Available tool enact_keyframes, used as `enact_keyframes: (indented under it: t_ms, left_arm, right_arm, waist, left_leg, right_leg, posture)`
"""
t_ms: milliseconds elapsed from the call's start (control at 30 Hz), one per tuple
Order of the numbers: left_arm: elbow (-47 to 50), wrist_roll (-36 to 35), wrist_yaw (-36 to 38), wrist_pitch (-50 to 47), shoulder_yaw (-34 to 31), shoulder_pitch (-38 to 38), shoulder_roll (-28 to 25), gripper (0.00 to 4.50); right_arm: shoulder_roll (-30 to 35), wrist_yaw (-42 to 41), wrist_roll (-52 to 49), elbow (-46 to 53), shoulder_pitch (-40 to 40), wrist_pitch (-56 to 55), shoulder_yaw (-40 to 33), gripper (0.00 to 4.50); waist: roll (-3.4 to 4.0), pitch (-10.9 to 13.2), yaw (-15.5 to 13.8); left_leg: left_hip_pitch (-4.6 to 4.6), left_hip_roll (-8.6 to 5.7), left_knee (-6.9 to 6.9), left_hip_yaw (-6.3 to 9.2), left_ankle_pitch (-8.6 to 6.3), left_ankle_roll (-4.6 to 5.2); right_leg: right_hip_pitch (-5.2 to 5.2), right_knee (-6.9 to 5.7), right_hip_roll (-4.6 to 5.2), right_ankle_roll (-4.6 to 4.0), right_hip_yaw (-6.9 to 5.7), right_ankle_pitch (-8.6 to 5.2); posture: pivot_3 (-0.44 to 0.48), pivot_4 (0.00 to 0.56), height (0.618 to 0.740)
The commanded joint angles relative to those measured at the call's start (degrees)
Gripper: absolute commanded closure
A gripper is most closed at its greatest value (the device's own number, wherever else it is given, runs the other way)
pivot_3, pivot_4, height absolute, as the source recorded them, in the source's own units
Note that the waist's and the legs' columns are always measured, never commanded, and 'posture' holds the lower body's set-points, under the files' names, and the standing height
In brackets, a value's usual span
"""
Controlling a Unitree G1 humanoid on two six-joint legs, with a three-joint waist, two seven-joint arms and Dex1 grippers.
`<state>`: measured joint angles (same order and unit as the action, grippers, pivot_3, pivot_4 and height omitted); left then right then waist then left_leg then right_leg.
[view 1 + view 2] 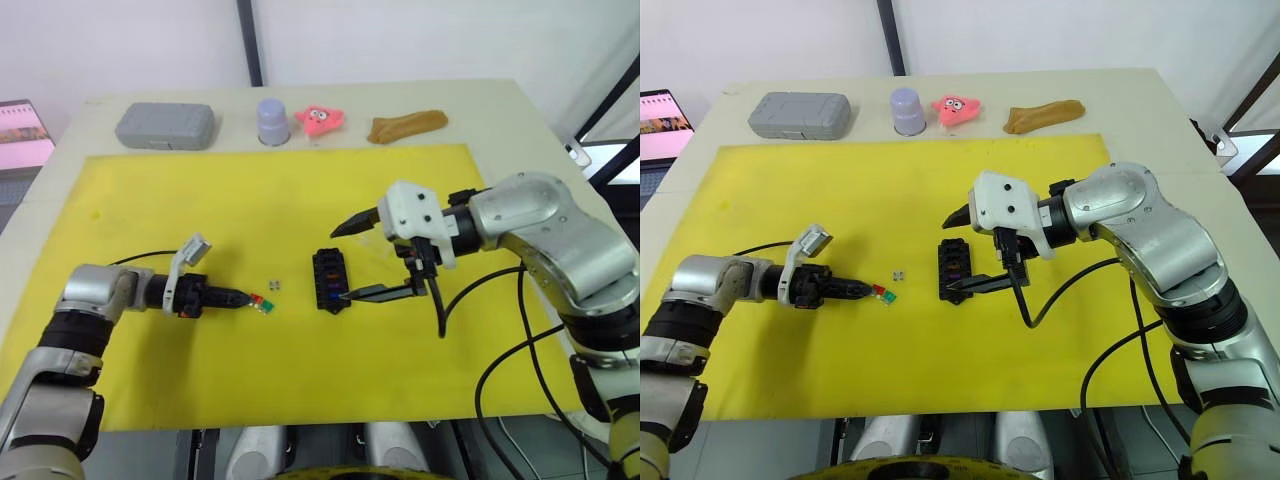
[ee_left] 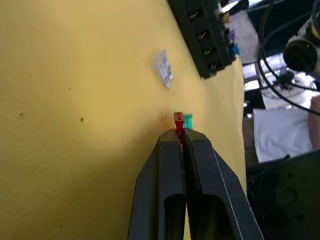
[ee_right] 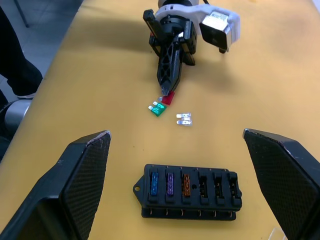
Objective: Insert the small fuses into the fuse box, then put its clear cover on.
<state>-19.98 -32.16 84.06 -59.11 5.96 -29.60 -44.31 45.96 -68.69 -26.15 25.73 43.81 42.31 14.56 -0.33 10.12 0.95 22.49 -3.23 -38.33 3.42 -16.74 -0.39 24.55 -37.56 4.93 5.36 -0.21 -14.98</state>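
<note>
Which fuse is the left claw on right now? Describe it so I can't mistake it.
On the yellow mat, look left of the black fuse box to the left claw. Its shut tips pinch a red fuse; the green fuse lies touching it, and the clear fuse lies apart.

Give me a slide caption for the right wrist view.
Left gripper pinching a red fuse near the half-filled fuse box.

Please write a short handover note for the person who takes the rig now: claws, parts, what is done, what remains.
Left claw: shut on the red fuse, on the yellow mat.
Right claw: open, around the fuse box, holding nothing.
Done: three fuses seated; three slots empty.
Left: the red, the green fuse beside it and the clear fuse, all left of the box; then the cover.
</note>
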Motion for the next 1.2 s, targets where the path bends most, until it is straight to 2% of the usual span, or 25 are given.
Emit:
enact_keyframes:
  t_ms: [33, 133, 267, 367, 467, 567, 800, 1100, 1200]
  left_arm:
    - [7.9, -4.2, -3.0, 0.4, -8.1, 0.4, -1.7, 4.45]
    - [19.4, -8.0, -7.2, 1.5, -12.8, 0.6, 0.1, 4.45]
    - [30.8, -9.5, -12.1, 4.1, -12.6, -0.6, 3.2, 4.45]
    - [34.3, -11.0, -14.5, 4.2, -12.1, -1.9, 4.7, 4.45]
    - [36.3, -11.9, -16.3, 4.8, -11.2, -3.1, 5.9, 4.5]
    - [36.8, -12.3, -16.9, 5.0, -10.5, -3.7, 6.0, 4.5]
    - [36.6, -12.7, -17.2, 5.9, -9.2, -3.8, 5.3, 4.5]
    - [36.2, -12.5, -17.6, 6.9, -8.2, -3.9, 4.6, 4.5]
    - [36.0, -12.6, -17.7, 7.2, -8.1, -3.8, 4.1, 4.5]
  right_arm:
    - [-0.5, 1.1, -1.8, 0.6, 1.8, 3.1, -1.0, 0.0]
    - [-2.7, 3.7, -4.3, -2.4, 5.0, 11.4, -1.4, 0.0]
    - [-5.7, 6.1, -8.2, -5.4, 8.8, 19.8, -2.5, 0.0]
    - [-7.1, 7.1, -10.5, -6.8, 10.3, 23.7, -2.8, 0.0]
    - [-9.0, 8.0, -14.0, -7.7, 11.9, 28.2, -4.0, 0.84]
    - [-10.5, 9.8, -15.9, -8.8, 13.0, 31.5, -5.0, 2.26]
    - [-13.4, 13.6, -19.0, -10.8, 13.7, 35.7, -7.0, 2.26]
    - [-12.5, 14.3, -20.3, -10.3, 13.0, 35.4, -6.8, 2.26]
    - [-12.1, 14.1, -20.3, -10.2, 13.2, 35.3, -6.5, 3.05]
  waist:
    - [-0.02, 0.0, -0.1]
    - [-0.03, 0.0, -0.3]
    - [-0.03, 0.0, -0.4]
    - [-0.04, 0.0, -0.3]
    - [-0.03, 0.0, -0.1]
    - [-0.03, 0.0, -0.1]
    - [-0.03, 0.0, -0.2]
    - [-0.03, 0.0, -0.2]
    - [-0.03, 0.0, -0.2]
  left_leg:
    - [0.02, 0.0, 0.0, 0.0, 0.0, 0.0]
    - [0.04, -0.01, -0.01, 0.0, 0.0, 0.0]
    - [0.05, -0.03, -0.02, 0.0, 0.13, -0.24]
    - [0.06, -0.04, 0.0, 0.0, 0.14, -0.25]
    - [0.05, -0.03, 0.01, 0.0, 0.13, -0.23]
    - [0.05, -0.03, 0.03, 0.0, 0.11, -0.2]
    - [0.05, -0.04, 0.02, 0.0, 0.12, -0.21]
    - [0.05, -0.04, 0.03, 0.0, 0.1, -0.17]
    - [0.05, -0.04, 0.03, 0.0, 0.09, -0.16]
  right_leg:
    - [0.01, 0.0, 0.01, 0.0, 0.0, 0.0]
    - [0.01, 0.02, 0.07, 0.0, 0.0, 0.0]
    - [-0.02, 0.06, 0.12, 0.0, 0.01, 0.0]
    - [-0.01, 0.07, 0.09, 0.0, 0.0, 0.0]
    - [0.01, 0.06, 0.05, 0.0, 0.0, 0.0]
    - [0.01, 0.06, 0.04, 0.0, 0.01, 0.0]
    - [0.01, 0.06, 0.05, 0.0, 0.0, 0.0]
    - [0.01, 0.06, 0.04, 0.0, 0.0, 0.0]
    - [0.01, 0.06, 0.03, 0.0, 0.0, 0.0]
  posture:
    - [0.0, 0.15, 0.731]
    - [0.0, 0.15, 0.731]
    - [0.0, 0.15, 0.731]
    - [0.0, 0.15, 0.731]
    - [0.0, 0.15, 0.731]
    - [0.0, 0.15, 0.731]
    - [0.0, 0.15, 0.731]
    - [0.0, 0.15, 0.731]
    - [0.0, 0.15, 0.731]
